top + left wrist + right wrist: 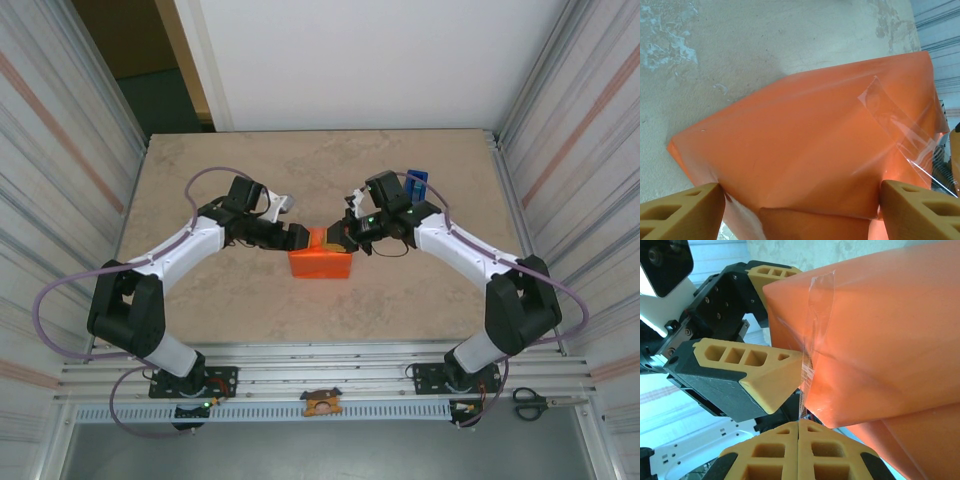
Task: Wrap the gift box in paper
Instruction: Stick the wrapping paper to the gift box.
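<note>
Beige stone-patterned tabletop (pixel 200 200); at its centre, between the two arms, a thin sheet of plain orange paper (pixel 805 135) is folded into a box-shaped parcel; the gift box lies covered inside, its own surface not seen. Left pincer (pixel 800 192) meets the parcel's far side from the left, jaws wide; one tan finger stands on each side of the parcel, both touching the paper; it grips the parcel across its width. Right pincer (pixel 799 424) meets the same side from the right, its fingers pressed flat together; a strip of clear shiny tape (pixel 819 305) lies over a fold of the paper and runs down off the edge to the seam between those fingers; whether its end is pinched there, cannot tell. In the top view the two pincers sit just beside each other. Narrow blue tape dispenser (pixel 417 185) stands on the tabletop behind the right arm's wrist, apart from the parcel; black-handled scissors (pixel 530 403) rest by the metal rail (pixel 400 358) at the near right.
</note>
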Available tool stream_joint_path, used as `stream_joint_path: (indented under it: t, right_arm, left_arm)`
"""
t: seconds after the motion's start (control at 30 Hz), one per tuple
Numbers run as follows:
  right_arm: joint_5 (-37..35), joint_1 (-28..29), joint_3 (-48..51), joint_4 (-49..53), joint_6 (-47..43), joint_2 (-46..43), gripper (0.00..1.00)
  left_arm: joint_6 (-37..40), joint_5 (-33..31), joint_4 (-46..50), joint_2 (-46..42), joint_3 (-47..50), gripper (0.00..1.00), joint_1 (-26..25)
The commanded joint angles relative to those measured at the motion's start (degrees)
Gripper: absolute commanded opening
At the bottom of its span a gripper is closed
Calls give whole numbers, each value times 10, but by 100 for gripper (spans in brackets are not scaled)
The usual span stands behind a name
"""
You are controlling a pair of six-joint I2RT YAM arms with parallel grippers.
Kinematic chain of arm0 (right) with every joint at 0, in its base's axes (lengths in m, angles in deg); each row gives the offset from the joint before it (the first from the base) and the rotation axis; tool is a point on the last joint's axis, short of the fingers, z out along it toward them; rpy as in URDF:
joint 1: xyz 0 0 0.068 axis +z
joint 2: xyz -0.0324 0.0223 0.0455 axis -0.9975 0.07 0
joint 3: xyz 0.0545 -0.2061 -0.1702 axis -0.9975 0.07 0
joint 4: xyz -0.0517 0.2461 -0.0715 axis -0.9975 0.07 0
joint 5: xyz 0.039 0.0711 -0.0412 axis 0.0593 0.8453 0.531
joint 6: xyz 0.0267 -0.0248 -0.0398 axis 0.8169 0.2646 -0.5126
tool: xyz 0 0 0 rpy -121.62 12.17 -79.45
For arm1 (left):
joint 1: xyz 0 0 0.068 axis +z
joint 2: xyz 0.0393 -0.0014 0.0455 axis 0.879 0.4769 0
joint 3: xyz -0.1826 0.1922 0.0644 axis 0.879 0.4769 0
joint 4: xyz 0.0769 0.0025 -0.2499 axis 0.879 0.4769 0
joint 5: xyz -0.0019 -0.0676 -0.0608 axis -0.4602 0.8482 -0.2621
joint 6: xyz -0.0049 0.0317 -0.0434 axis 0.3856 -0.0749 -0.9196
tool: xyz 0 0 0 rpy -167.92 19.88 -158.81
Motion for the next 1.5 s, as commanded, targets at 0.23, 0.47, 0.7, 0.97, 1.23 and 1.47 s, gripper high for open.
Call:
stream_joint_path:
  t: [0.23,0.47,0.7,0.97,1.23,1.47]
  right_arm:
    - [11,14,44,-77,95,-33,0]
    - [-33,21,49,-26,73,-22,0]
    - [-78,25,28,33,41,-16,0]
    - [-175,49,-9,120,14,-3,0]
    - [-137,46,-1,51,60,-2,2]
    - [-236,63,-21,148,36,8,0]
  left_arm:
    - [14,-17,31,25,17,79,-16]
    - [11,-17,29,26,14,79,-16]
    - [12,-14,30,26,12,79,-17]
    - [14,-10,31,24,5,79,-18]
    - [8,-10,27,24,4,79,-19]
    - [5,-5,23,19,5,78,-20]
